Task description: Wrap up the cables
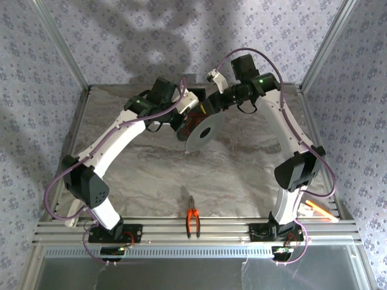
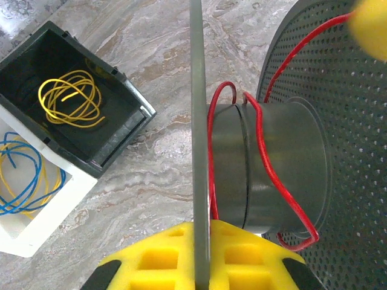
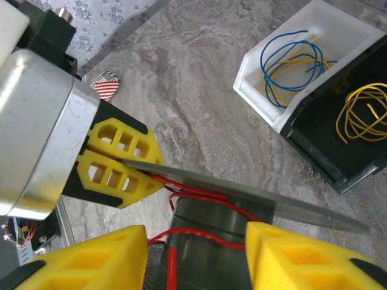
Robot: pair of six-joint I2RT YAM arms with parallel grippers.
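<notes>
Top camera: high behind the arm bases, looking down. Both wrist cameras: close on the spool [image 2: 284, 169], sharing the white bin [image 3: 257, 90].

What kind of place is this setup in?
Probably a lab robot cell, not a home: patterned backdrop walls on an aluminium frame enclose a marble-look table, with pliers and bins of wire at hand.

The left hand [image 2: 199, 257] pinches the spool's [image 2: 284, 175] thin near flange between its yellow fingers [image 2: 158, 260]. Just right of that flange, the red cable [image 2: 265, 157] loops loosely around the grey hub. Ahead and to the left, on the desk [image 2: 169, 175], a black bin [image 2: 124, 142] holds a yellow wire coil [image 2: 68, 96], touching a white bin [image 2: 54, 223].
</notes>
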